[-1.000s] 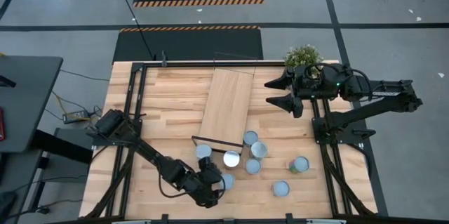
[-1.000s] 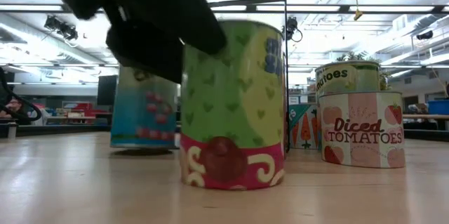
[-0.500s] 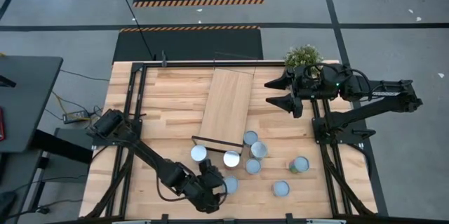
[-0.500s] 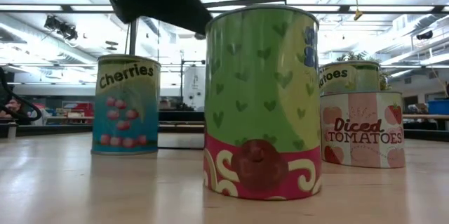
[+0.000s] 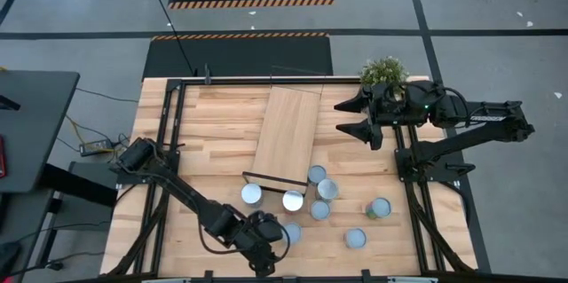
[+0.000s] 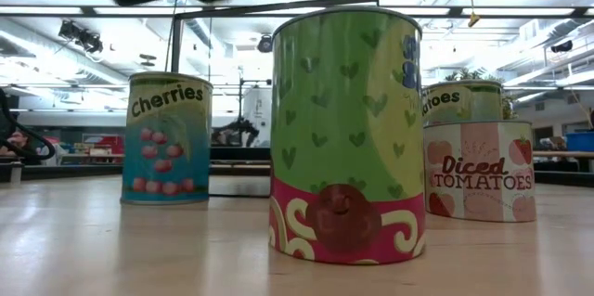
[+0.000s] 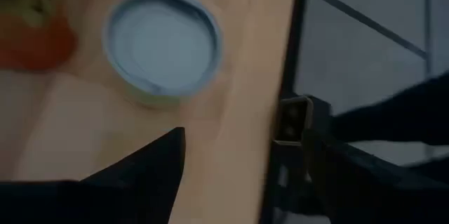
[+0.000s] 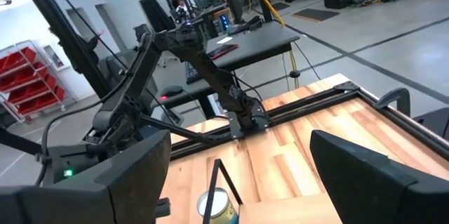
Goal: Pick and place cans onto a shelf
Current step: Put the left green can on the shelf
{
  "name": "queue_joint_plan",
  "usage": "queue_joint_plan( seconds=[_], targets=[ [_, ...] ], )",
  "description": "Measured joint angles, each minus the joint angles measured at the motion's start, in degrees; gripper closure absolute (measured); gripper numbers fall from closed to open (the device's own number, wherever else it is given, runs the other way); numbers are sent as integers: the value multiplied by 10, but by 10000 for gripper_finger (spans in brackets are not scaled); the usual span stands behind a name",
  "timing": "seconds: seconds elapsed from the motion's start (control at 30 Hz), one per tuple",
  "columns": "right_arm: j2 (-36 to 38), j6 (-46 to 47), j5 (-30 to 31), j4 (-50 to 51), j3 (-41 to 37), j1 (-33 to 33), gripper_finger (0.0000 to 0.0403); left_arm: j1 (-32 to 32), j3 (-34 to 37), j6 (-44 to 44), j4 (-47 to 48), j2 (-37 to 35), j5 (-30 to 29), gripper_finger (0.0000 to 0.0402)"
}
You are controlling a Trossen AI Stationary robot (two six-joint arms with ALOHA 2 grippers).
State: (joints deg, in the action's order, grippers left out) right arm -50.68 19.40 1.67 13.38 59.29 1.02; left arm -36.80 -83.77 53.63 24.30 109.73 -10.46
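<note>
The left gripper is seen low over the near edge of the table, its two dark fingers spread wide with nothing held between them. Just beside it stands a can with a smooth, pale blue round top ringed by a raised rim; bare wood grain shows between the fingers. Seven more cans stand further in or off to the right, among them a teal tin labelled Cherries and a pale one printed Diced Tomatoes. The shelf, a long pale wooden board with a thin black metal frame at its near end, lies flat on the plank tabletop, with no can on it. The right gripper is held above the far right, fingers parted and empty, beside a potted plant.
</note>
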Motion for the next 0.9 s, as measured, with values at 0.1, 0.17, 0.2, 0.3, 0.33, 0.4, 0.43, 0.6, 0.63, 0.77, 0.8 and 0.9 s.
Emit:
queue_joint_plan(
  seconds=[0.1, 0.17, 0.2, 0.3, 0.33, 0.4, 0.43, 0.6, 0.63, 0.77, 0.8, 0.9],
  targets=[
    [0, -2, 0, 0, 0, 0, 54, 0, 0, 29, 8, 0, 2, 110],
    [0, 0, -2, 0, 0, 0, 54, 3, 0, 47, 4, 0, 2, 101],
    [0, 0, -2, 0, 0, 0, 54, 3, 0, 56, 2, 0, 2, 94],
    [0, -1, -3, 0, 0, 0, 54, 5, 0, 55, 5, 0, -3, 74],
    [0, -4, -3, 0, 0, 0, 54, 7, 0, 47, 7, 0, -10, 64],
    [0, -11, -3, 0, 0, 0, 54, 7, 0, 31, 13, 0, -29, 46],
    [0, -13, -3, 0, 0, 0, 54, 9, 0, 19, 14, 0, -37, 39],
    [0, 2, -4, -7, 0, 0, 54, 10, 0, -1, 10, 28, -64, 14],
    [1, 2, -5, -7, 0, 0, 54, 10, 0, -1, 10, 35, -68, 13],
    [1, 3, -13, -7, 0, 0, 54, 5, 1, -21, 7, 55, -117, 12],
    [1, 4, -13, -7, 0, 0, 54, 5, 1, -31, 4, 57, -128, 12],
    [0, 18, -12, -11, 0, 0, 54, 3, 1, -60, -13, 60, -158, 12]
  ],
)
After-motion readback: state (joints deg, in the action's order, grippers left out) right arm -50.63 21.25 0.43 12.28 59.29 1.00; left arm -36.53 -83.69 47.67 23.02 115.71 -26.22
